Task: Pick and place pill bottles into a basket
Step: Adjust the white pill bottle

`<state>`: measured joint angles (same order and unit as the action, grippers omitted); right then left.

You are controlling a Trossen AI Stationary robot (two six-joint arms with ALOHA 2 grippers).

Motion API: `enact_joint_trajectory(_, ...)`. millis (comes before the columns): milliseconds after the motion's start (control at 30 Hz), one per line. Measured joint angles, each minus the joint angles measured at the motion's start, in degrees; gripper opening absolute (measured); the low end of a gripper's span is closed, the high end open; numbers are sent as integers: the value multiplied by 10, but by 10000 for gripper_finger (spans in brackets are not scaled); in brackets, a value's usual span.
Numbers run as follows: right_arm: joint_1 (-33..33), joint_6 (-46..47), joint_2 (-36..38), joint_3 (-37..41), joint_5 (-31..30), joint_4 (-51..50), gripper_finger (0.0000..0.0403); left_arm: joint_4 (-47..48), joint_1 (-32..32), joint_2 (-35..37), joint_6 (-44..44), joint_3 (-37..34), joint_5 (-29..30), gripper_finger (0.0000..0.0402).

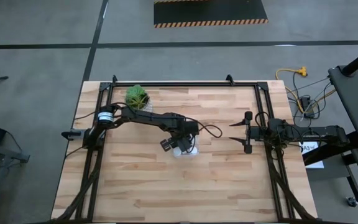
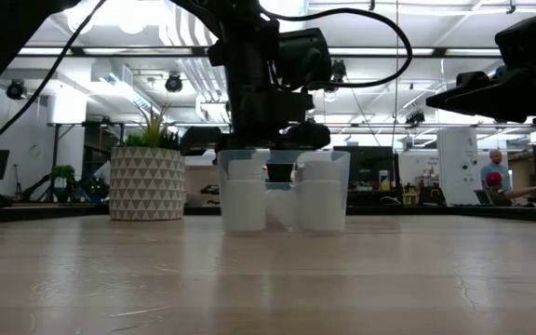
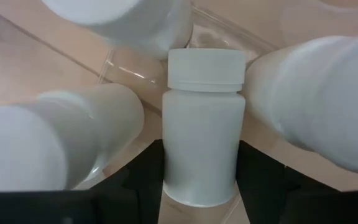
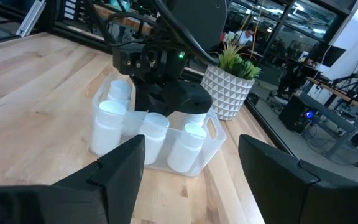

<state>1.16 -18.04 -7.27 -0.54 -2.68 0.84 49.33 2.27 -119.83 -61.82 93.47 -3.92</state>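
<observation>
Placing: pill bottle on its side between the left gripper's fingers, inside the basket among other bottles.
Right gripper: spread, empty — well apart from basket.
Risk: tight packing — lifting out could tip neighbours.

Overhead ceiling lights are glaring in low view; dark left arm is silhouetting; nearest white cylindrical bottles are blurring.
</observation>
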Motion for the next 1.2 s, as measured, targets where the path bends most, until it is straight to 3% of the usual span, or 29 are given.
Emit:
enact_joint_trajectory(700, 0, 0, 0, 0, 0, 0, 249, 7, 0, 0, 15, 5, 46, 148)
enact_joint_trajectory(1200, 0, 0, 0, 0, 0, 0, 249, 15, 0, 53, 41, 5, 56, 148)
